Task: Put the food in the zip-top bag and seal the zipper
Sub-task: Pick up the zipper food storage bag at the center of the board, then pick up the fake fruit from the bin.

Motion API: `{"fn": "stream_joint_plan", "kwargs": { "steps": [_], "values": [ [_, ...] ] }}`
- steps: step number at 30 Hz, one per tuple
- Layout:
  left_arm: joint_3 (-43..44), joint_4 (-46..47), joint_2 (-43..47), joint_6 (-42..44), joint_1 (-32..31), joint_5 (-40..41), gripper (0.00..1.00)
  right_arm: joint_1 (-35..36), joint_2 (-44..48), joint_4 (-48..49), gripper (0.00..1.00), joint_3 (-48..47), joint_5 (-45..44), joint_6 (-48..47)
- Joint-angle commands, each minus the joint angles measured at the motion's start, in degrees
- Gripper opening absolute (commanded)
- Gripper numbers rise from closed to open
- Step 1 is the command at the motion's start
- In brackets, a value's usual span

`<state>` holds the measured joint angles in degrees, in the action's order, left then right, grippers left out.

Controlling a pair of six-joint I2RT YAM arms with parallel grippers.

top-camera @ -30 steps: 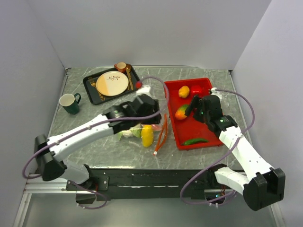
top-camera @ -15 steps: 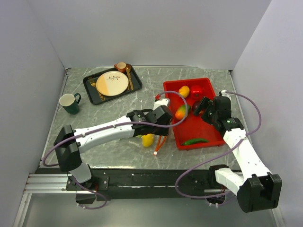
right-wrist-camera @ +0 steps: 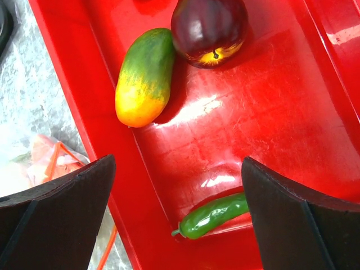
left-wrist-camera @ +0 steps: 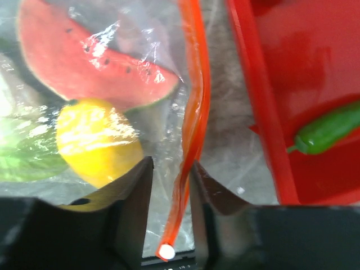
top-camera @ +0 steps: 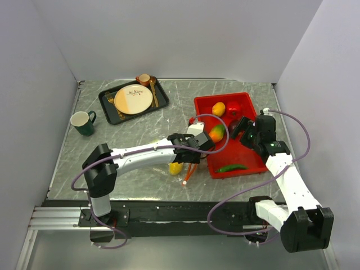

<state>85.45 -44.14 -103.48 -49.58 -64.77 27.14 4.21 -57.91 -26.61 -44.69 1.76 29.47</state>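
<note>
The zip-top bag [left-wrist-camera: 140,50] lies left of the red tray and is mostly hidden under my left arm in the top view. Through the plastic I see a yellow mango [left-wrist-camera: 95,140] and a watermelon slice [left-wrist-camera: 95,62]. The zipper [left-wrist-camera: 194,112] runs between the fingers of my left gripper [left-wrist-camera: 171,185], whose jaws stand narrowly apart. The white slider [left-wrist-camera: 166,251] is at the zipper's near end. My right gripper [right-wrist-camera: 180,225] is wide open above the tray [right-wrist-camera: 264,124], beside the dark purple fruit. The red-green mango [right-wrist-camera: 143,79] and green chili lie in the tray too.
An orange [top-camera: 218,108] and a red pepper [top-camera: 233,108] sit at the far end of the red tray [top-camera: 247,166]. A black tray [top-camera: 109,109] with a beige plate [top-camera: 134,99], a small cup and a spoon is at the back left. A green mug [top-camera: 84,122] stands at the left.
My left arm has come down to the zipper beside the red tray. My right gripper drew back right off the red-green mango, then held still.
</note>
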Motion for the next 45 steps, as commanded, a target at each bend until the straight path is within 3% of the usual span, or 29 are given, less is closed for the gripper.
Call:
{"fn": "stream_joint_plan", "kwargs": {
  "steps": [1, 7, 12, 21, 39, 43, 45],
  "values": [
    [2.53, -2.26, -0.75, -2.36, -0.35, 5.47, 0.32, -0.78, 0.52, 2.0, 1.0, 0.21, 0.96, -1.0],
    [4.99, -3.41, -0.15, -1.66, -0.44, 7.4, 0.08, -1.31, -1.5, 4.46, 1.0, 1.18, 2.46, -0.65],
    [5.26, -4.73, 3.54, -1.92, 1.05, 6.1, 0.01, -2.1, -8.0, 7.01, 1.0, -1.35, 1.85, -0.21],
    [0.07, -1.21, 15.93, 0.98, 8.6, 0.99, 0.01, -2.8, -21.98, 9.56, 1.0, -10.06, -1.06, -0.03],
    [-0.9, -0.15, 21.57, 1.68, 11.86, -1.91, 0.03, -3.24, -37.53, 9.3, 1.0, -20.26, -8.35, -1.35],
    [-0.19, -1.13, 21.74, 1.77, 11.78, -1.74, 0.03, -3.5, -39.73, 8.95, 0.95, -22.02, -6.51, -2.58],
    [-0.72, -0.6, 22.09, 1.77, 11.86, -1.82, 0.03, -3.59, -40.26, 8.16, 0.87, -22.81, -6.42, -2.67]
  ]
}}
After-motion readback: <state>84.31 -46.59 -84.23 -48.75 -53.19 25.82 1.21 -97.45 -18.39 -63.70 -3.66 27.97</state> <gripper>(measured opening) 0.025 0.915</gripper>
